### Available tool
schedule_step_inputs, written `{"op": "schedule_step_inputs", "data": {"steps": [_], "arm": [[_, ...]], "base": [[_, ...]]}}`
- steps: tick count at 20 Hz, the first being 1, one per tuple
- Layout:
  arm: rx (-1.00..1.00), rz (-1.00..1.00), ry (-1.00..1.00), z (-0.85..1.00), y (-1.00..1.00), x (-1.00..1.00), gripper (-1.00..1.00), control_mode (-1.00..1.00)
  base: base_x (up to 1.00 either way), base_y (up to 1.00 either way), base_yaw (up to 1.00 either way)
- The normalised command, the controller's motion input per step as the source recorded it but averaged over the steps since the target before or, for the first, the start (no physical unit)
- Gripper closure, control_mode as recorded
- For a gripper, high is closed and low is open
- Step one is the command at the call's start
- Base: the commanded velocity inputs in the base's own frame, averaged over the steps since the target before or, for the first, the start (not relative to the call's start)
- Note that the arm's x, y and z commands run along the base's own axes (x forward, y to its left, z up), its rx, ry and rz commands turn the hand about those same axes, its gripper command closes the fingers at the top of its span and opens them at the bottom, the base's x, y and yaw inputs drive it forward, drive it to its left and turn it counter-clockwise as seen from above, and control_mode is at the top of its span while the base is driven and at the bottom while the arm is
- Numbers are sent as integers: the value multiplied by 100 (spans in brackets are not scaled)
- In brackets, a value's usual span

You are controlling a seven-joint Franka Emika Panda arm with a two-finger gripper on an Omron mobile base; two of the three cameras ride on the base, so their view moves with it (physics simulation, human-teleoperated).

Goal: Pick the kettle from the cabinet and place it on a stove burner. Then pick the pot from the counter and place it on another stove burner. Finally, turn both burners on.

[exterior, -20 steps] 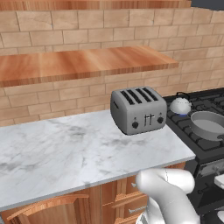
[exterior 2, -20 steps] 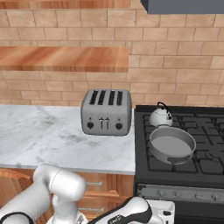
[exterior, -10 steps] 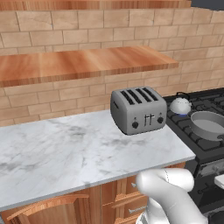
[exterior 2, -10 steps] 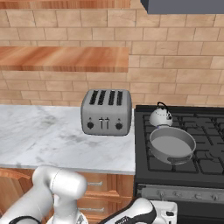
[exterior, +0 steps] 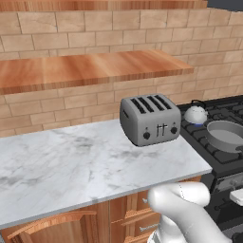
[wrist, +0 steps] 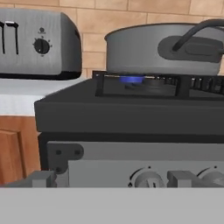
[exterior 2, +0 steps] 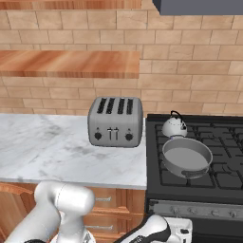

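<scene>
Gripper low at the stove front, level with the control panel; its two grey finger tips stand spread wide with nothing between them, rounded knobs just beyond. Above the panel, black cast-iron stove burners; a blue flame shows beneath the kettle behind the pot, a shallow round dull-grey pan with a loop handle, sitting on a front grate. Just behind it, on a rear grate, the kettle: squat silver dome, thin black arched handle. Left of the cooktop, white grey-veined marble counter carries a boxy grey four-slot toaster. Farthest, reddish wood-grain cabinet slab on tan brick wall.
</scene>
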Motion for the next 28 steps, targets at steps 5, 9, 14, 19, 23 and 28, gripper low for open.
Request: {"op": "schedule_step_inputs", "data": {"steps": [5,9,14,19,23,28], "arm": [[0,0,-5,-16,-14,12,-100,-100],[0,0,-6,-15,-17,14,-100,-100],[0,0,-4,-17,-7,14,-100,-100],[0,0,-3,-19,-7,18,-100,-100],[1,0,-4,-13,-13,17,-100,-100],[0,0,-3,-15,-12,13,-100,-100]], "base": [[0,0,0],[0,0,0],[0,0,0],[0,0,0],[0,0,0],[0,0,0]]}}
